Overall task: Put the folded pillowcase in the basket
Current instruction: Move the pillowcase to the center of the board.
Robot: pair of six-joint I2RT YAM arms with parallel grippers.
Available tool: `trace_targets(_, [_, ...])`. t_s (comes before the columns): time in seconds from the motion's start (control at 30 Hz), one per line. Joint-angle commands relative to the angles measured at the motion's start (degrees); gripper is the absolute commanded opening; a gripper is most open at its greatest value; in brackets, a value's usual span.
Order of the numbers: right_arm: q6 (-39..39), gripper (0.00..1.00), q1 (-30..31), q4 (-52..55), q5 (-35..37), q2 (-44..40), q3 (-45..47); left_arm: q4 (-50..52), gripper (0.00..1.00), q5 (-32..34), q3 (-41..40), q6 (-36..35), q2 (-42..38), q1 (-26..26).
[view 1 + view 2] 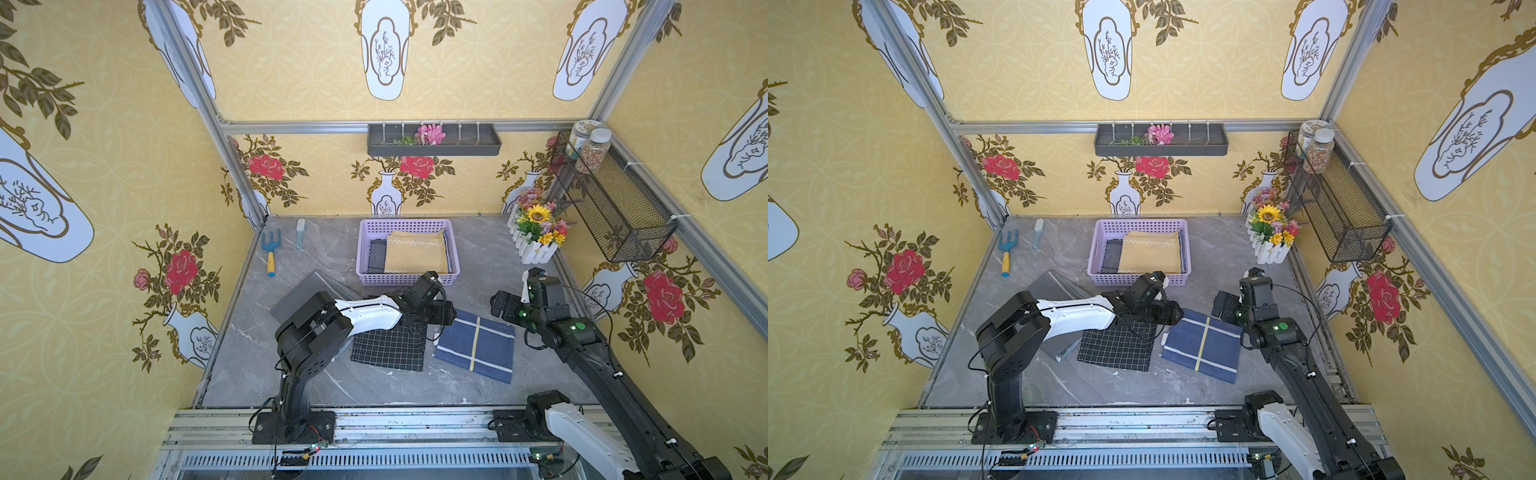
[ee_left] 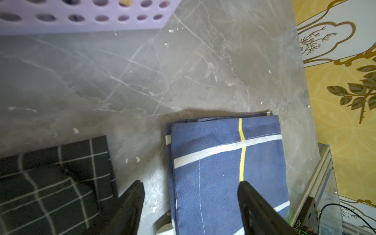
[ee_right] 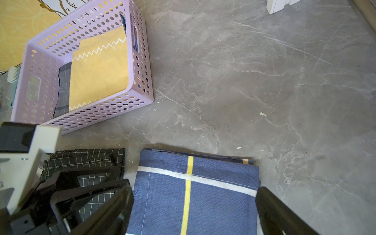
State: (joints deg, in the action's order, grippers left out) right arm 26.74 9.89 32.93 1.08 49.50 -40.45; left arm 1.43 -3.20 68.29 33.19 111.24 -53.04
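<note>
Left wrist view showed the left gripper (image 2: 191,183) with jaws apart, nothing pinched; one finger (image 2: 134,195) hung over bare grey table (image 2: 183,71), one over the folded blue pillowcase (image 2: 223,158). Right wrist view had the right gripper (image 3: 195,186) spread wide too, a finger off each side of that pillowcase, holding nothing. Both top views put the pillowcase flat on the table beside a black checked cloth (image 1: 390,349), outside the lilac basket (image 1: 409,223); the basket held a yellow cloth (image 1: 415,255).
</note>
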Motion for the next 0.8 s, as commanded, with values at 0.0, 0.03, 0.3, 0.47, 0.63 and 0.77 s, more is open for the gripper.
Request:
trace_targets(0.0, [-0.4, 0.97, 0.0, -1.0, 1.3, 0.1, 0.1, 2.1, 0.73, -0.2, 0.4, -0.6, 1.3, -0.6])
trace_targets(0.03, [-0.4, 0.97, 0.0, -0.9, 1.4, 0.1, 0.1, 2.0, 0.71, -0.3, 0.4, -0.5, 1.5, -0.7])
trace_targets(0.3, [-0.6, 0.97, 0.0, -0.7, 2.2, 0.3, -0.3, 2.1, 0.61, -1.9, 0.3, -0.2, 3.0, -1.4])
trace_targets(0.47, [-0.6, 0.97, 0.0, -0.5, 2.5, 0.2, -0.2, 1.9, 0.55, -2.9, 0.8, 0.0, 4.4, -2.0])
trace_targets(0.63, [-0.6, 0.97, 0.1, -0.5, 2.5, 0.3, -0.2, 2.0, 0.46, -3.8, 1.1, 1.1, 5.8, -2.4])
trace_targets(0.77, [-0.5, 0.97, 0.0, -0.5, 2.7, 0.3, 0.1, 2.0, 0.3, -3.9, 1.1, 1.5, 6.3, -2.6])
